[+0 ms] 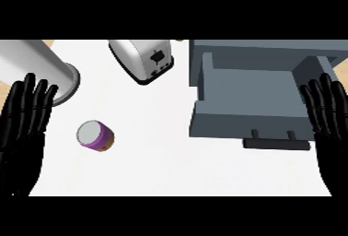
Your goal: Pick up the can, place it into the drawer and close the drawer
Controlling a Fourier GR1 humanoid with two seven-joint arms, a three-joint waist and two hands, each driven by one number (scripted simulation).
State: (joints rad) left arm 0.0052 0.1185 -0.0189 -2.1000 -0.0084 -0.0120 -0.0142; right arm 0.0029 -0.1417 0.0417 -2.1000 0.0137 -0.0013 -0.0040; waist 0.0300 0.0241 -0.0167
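A purple can (pixel 95 135) with a grey lid stands upright on the white counter (pixel 156 156), left of centre. The grey drawer (pixel 248 94) is pulled open at the right, its inside bare, with a dark handle (pixel 275 143) on its front. My left hand (pixel 24 120) rests open at the left edge, fingers up, a short way left of the can and not touching it. My right hand (pixel 329 115) rests open at the right edge, beside the drawer's right side. Neither hand holds anything.
A silver toaster (pixel 144 59) stands at the back, between can and drawer. A large metal cylinder (pixel 37 67) stands upright at the back left, close to my left hand's fingertips.
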